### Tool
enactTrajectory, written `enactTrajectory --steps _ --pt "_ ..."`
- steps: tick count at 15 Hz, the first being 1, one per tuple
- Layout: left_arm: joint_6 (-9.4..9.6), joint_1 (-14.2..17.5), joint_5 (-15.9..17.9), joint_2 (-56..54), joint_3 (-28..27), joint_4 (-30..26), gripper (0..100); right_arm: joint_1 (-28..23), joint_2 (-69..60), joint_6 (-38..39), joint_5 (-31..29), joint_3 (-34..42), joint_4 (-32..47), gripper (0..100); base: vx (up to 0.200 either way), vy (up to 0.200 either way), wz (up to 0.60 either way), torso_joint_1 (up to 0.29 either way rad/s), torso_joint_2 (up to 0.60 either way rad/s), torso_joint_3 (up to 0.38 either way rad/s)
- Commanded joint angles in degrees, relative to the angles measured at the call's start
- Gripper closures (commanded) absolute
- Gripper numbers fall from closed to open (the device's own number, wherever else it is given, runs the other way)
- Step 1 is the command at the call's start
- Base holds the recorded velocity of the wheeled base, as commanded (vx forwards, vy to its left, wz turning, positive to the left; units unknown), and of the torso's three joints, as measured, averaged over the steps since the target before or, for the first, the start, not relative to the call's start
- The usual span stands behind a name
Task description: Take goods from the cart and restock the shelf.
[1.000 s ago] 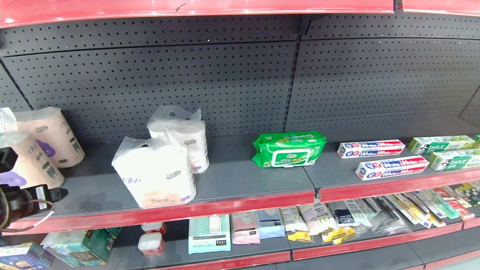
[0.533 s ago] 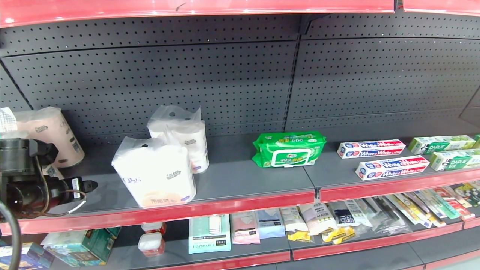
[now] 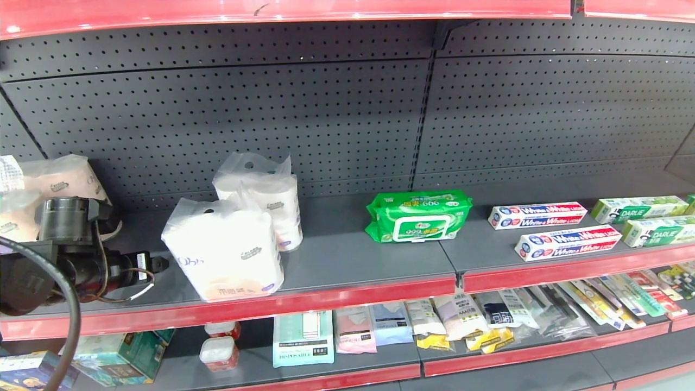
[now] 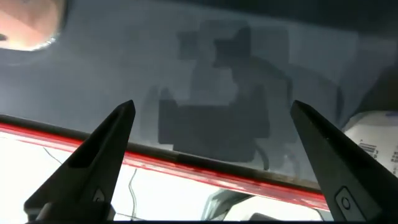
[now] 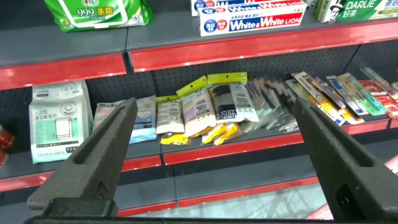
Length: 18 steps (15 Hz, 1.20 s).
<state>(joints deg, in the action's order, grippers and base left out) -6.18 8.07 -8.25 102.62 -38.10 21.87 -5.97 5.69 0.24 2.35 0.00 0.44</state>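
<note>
My left gripper [image 4: 212, 107] hangs open with nothing between its fingers, over the dark shelf board [image 4: 236, 68] just behind its red front strip [image 4: 186, 168]. In the head view the left arm [image 3: 70, 260] sits at the shelf's left end, in front of the pink paper-roll packs [image 3: 65, 179] and beside a white paper-roll pack [image 3: 225, 252]. My right gripper [image 5: 216, 102] is open and empty, facing the lower shelf with its hanging sachets [image 5: 205, 109]. A green wet-wipes pack [image 3: 418, 215] lies mid-shelf.
A second white roll pack [image 3: 269, 203] stands behind the first. Toothpaste boxes [image 3: 564, 241] lie at the right. The shelf [image 3: 353, 255] has bare board between the rolls and the wipes. Boxes and small packets [image 3: 301, 339] fill the lower shelf.
My left arm has moved down and to the right along the shelf's front, now covering part of the pink packs. The goods on the shelf have not moved.
</note>
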Motion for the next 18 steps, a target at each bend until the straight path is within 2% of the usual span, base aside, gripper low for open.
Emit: enactTrajectory --steps 1,3,8,11,18 --pt "-0.85 -1.30 -0.01 0.56 -0.14 -0.07 0 0.00 0.11 0.02 0.02 0.00 0.00 0 0.000 0.000 0.00 0.000 0.00 0.000" --pt "-1.55 -2.45 -0.01 0.74 -0.14 -0.07 0 0.00 0.11 0.02 0.02 0.00 0.00 0 0.000 0.000 0.00 0.000 0.00 0.000" --pt "-1.64 -3.85 -0.10 0.83 -0.14 0.01 0 0.00 0.11 0.02 0.02 0.00 0.00 0 0.000 0.000 0.00 0.000 0.00 0.000" --pt "-2.87 -4.99 -0.10 1.09 -0.22 0.01 0 0.00 0.11 0.02 0.02 0.00 0.00 0 0.000 0.000 0.00 0.000 0.00 0.000" --pt "-2.96 -6.40 -0.10 1.88 -1.10 0.01 0 0.00 0.11 0.02 0.02 0.00 0.00 0 0.000 0.000 0.00 0.000 0.00 0.000"
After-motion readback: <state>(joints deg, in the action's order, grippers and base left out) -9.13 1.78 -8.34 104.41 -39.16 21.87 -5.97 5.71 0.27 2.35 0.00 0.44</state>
